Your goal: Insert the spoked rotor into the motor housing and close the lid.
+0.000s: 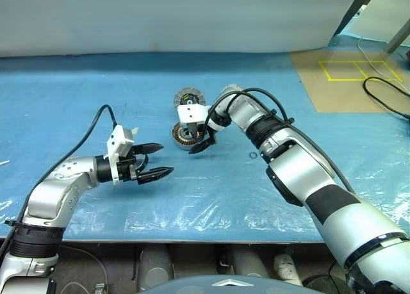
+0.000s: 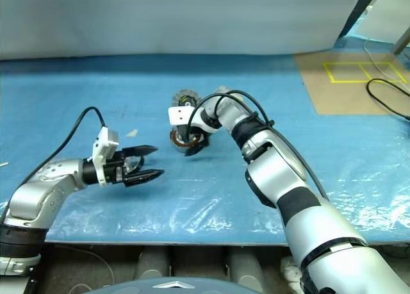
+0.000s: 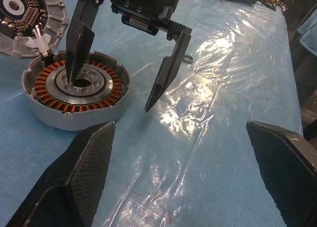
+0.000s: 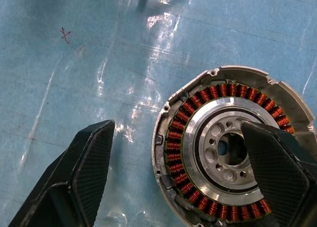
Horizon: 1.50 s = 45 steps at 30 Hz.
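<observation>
The motor housing (image 1: 181,135) is a shallow grey cup on the blue sheet, showing copper windings (image 4: 174,138) around a silver hub. Its lid (image 1: 188,97) stands nearly upright just behind it, ribbed face and black-and-yellow centre (image 3: 20,12) toward me. My right gripper (image 1: 200,143) hangs open over the housing's near-right rim, pointing steeply down. One finger (image 3: 79,44) is over the hub and the other (image 3: 166,78) is outside the wall, with nothing between them. My left gripper (image 1: 165,159) is open and empty, to the left of the housing and nearer to me. The spoked rotor is out of view.
A tiny black O-ring (image 1: 253,155) lies on the sheet right of the housing. At the back right are a brown board with yellow tape (image 1: 352,70) and a black cable (image 1: 384,92). The table's front edge (image 1: 192,239) is close below both arms.
</observation>
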Each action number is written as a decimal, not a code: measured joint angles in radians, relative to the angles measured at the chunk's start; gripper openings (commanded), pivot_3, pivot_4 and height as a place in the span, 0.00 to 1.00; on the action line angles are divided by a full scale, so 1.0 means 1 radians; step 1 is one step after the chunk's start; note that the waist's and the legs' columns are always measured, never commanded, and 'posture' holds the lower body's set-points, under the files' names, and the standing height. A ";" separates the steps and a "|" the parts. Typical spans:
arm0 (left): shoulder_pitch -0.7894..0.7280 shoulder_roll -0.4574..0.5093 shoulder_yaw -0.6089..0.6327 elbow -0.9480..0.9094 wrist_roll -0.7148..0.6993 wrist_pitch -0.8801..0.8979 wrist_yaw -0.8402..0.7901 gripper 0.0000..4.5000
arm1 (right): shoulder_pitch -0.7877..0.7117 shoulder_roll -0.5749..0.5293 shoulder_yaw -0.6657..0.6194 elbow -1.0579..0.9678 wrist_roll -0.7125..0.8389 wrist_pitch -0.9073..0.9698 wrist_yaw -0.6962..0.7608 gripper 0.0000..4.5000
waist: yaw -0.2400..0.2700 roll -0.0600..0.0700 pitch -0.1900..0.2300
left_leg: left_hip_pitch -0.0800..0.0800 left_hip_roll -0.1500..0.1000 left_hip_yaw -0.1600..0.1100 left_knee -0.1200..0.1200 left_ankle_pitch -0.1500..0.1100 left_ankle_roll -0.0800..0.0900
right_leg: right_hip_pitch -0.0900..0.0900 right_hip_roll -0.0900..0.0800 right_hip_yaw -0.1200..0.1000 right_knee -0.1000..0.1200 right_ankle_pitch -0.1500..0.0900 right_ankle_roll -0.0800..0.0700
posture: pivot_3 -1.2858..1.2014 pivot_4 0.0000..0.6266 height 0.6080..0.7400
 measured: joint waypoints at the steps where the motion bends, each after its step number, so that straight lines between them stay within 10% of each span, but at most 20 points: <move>1: 0.002 -0.003 -0.006 -0.001 0.000 0.000 0.000 1.00 | 0.000 -0.002 0.003 0.000 -0.010 -0.010 -0.004 0.96 | 0.000 0.000 0.000 | 0.000 0.000 0.000 0.000 0.000 0.000 | 0.000 0.000 0.000 0.000 0.000 0.000 | 0.52 0.24 1.00; 22: 0.020 -0.021 -0.026 -0.025 0.000 0.000 0.010 1.00 | 0.020 0.000 0.017 -0.011 -0.087 -0.056 -0.019 0.96 | -0.001 0.000 0.000 | 0.000 0.000 0.000 0.000 0.001 0.002 | 0.000 0.000 0.000 0.001 0.000 0.000 | 0.52 0.24 1.00; 28: 0.022 -0.028 -0.027 -0.028 -0.002 0.004 0.018 1.00 | 0.029 -0.017 0.026 -0.017 -0.116 -0.115 -0.033 0.61 | 0.002 0.000 0.000 | 0.001 0.000 0.000 0.002 0.001 0.001 | 0.001 0.000 0.000 0.001 0.000 0.000 | 0.52 0.24 1.00; 33: 0.023 -0.028 -0.026 -0.028 -0.002 0.000 0.017 1.00 | 0.055 -0.039 0.030 -0.075 -0.120 -0.123 -0.015 0.61 | 0.002 0.000 0.000 | 0.000 0.000 0.000 0.003 0.001 0.002 | 0.001 0.000 0.000 0.001 0.000 0.000 | 0.52 0.24 1.00; 45: 0.020 -0.025 -0.024 -0.024 -0.004 0.000 0.000 1.00 | 0.292 -0.186 0.028 -0.653 -0.058 0.210 0.177 0.61 | 0.003 0.000 0.000 | 0.001 0.000 0.000 0.003 0.001 0.001 | 0.002 0.000 0.000 0.001 0.002 0.003 | 0.52 0.24 1.00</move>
